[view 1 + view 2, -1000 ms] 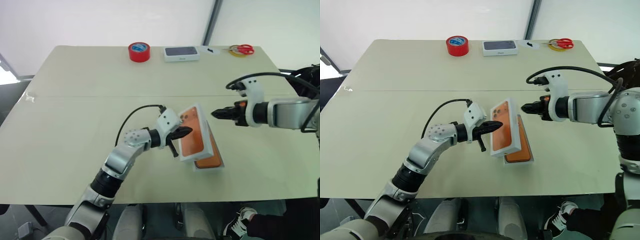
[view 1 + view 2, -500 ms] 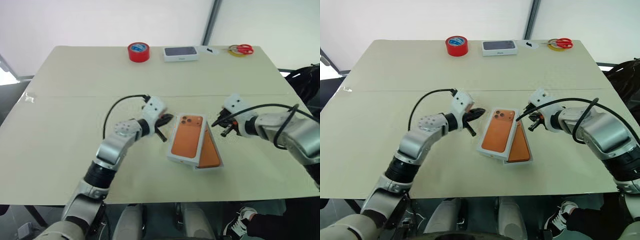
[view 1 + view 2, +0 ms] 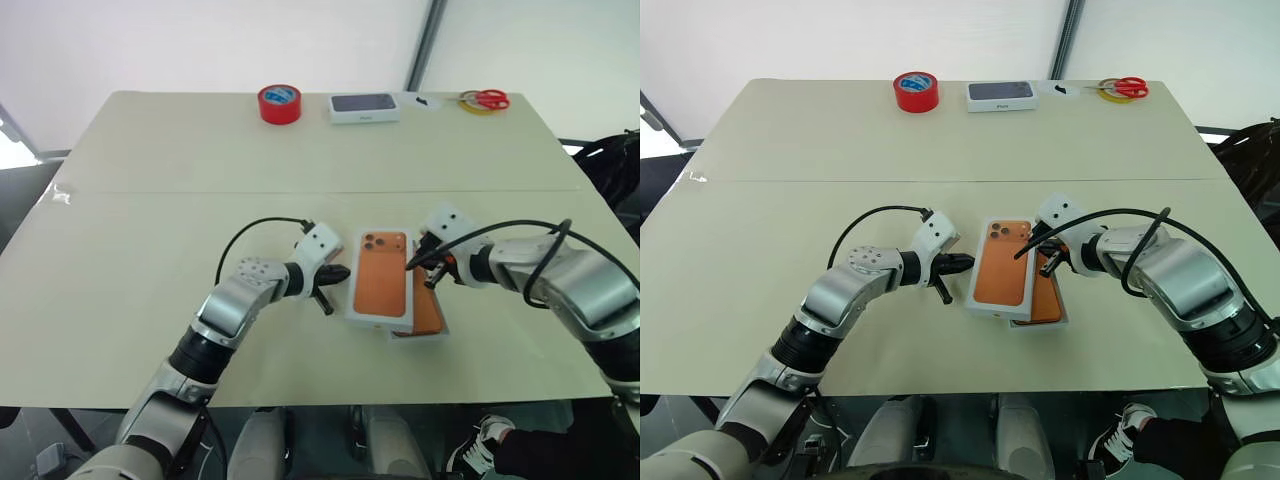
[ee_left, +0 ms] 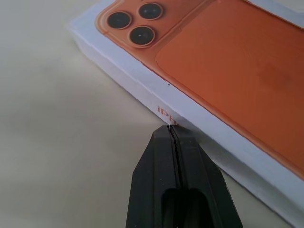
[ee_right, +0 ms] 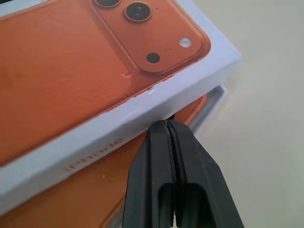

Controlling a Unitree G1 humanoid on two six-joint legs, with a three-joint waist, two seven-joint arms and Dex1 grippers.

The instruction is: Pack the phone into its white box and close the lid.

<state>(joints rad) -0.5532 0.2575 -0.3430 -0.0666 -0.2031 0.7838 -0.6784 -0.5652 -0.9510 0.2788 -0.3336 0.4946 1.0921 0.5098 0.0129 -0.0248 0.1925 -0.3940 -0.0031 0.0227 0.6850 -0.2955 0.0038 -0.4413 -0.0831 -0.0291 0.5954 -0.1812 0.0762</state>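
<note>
Orange print up: lid (image 3: 382, 285) now down flat across the box (image 3: 432, 325), skewed, not seated. Tilted and held up off it a second ago, so placed, not closed. Box pokes out under the lid's right edge, phone (image 3: 428, 308) inside as an orange strip, near mid-table at the front.

Left gripper (image 3: 338, 272) shut on nothing, tips right at the lid's left wall; was already shut a second ago. Right gripper (image 3: 416, 262) also shut, empty, tips against the lid's right wall where it overhangs the box; was level and off to the side, now pitched down onto it.

Reads as squaring up: closed tips from both sides to nudge the lid over the box, then press down. Risk: shoving lid and box together instead of aligning.

Far edge: red tape (image 3: 278, 103), white box with dark top (image 3: 364, 106), scissors (image 3: 484, 99).
</note>
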